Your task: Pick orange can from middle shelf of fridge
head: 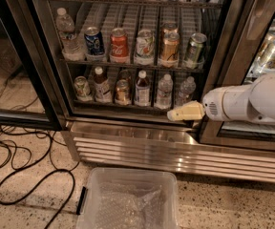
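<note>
The fridge point(128, 149) stands with its glass door open. On the middle shelf point(128, 62) a row of single cans stands behind the front rail. The orange can point(170, 48) is second from the right, upright, between a white and green can point(144, 46) and a green can point(195, 49). A red cola can point(119, 45) and a blue can point(94, 41) stand further left. My gripper point(179, 114), cream coloured on a white arm, is low at the right, in front of the bottom rack. It is below the orange can and touches nothing.
Small bottles point(142, 87) and a few cans fill the rack below the cans. A water bottle point(66, 30) stands at the middle shelf's left end. A clear plastic bin point(130, 199) sits on the floor before the steel base grille point(142, 151). Black cables point(27, 175) lie at the left.
</note>
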You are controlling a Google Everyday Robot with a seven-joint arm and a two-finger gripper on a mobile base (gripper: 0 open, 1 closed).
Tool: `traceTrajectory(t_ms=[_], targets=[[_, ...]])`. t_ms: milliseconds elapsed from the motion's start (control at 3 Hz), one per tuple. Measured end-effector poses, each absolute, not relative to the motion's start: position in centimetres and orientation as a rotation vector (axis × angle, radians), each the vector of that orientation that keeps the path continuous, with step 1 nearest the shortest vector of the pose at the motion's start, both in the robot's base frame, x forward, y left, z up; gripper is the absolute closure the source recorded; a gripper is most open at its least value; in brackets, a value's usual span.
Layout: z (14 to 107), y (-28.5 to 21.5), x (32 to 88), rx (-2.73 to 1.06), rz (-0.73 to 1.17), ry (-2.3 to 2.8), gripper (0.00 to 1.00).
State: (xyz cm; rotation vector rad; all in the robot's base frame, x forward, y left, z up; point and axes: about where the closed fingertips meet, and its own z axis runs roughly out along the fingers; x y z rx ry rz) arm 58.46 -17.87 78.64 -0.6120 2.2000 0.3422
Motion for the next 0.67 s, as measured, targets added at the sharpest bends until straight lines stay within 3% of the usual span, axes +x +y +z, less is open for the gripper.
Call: traceTrajectory(t_ms=[667], targets=[[80.09,-18.47,60.04,-0.563,0.299,2.141,0.0]])
